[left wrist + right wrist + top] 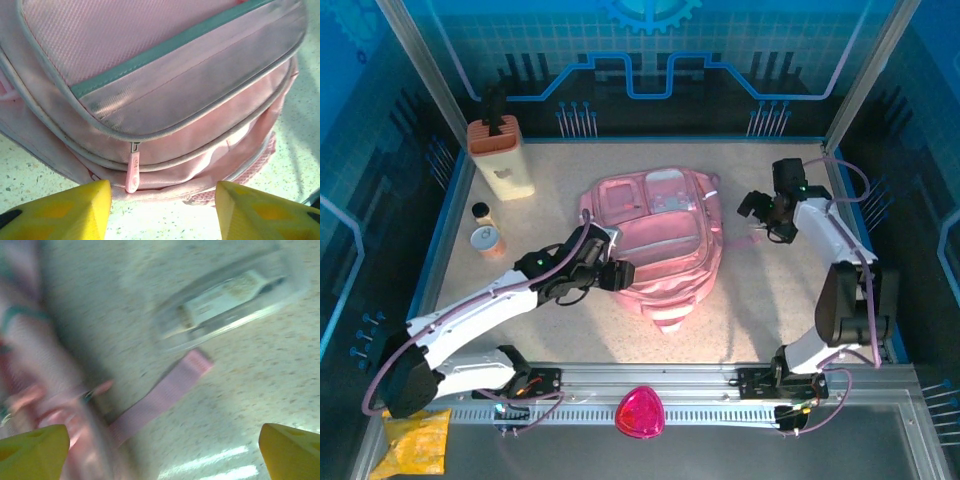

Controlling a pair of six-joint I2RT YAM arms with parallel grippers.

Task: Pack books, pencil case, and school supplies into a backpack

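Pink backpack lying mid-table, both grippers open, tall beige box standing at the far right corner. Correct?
Not quite. The top external view shows the tall beige box standing at the far left corner, not the right. The rest holds: the pink backpack lies mid-table, and the left gripper and right gripper are both open.

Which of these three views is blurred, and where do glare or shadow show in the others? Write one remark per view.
Right wrist view: smeared by motion, the pink strap soft-edged, glare streaks on the table. Left wrist view: sharp on the backpack and its zip pull, table washed out white beneath. Top external view: crisp, evenly lit, blue-tinted walls.
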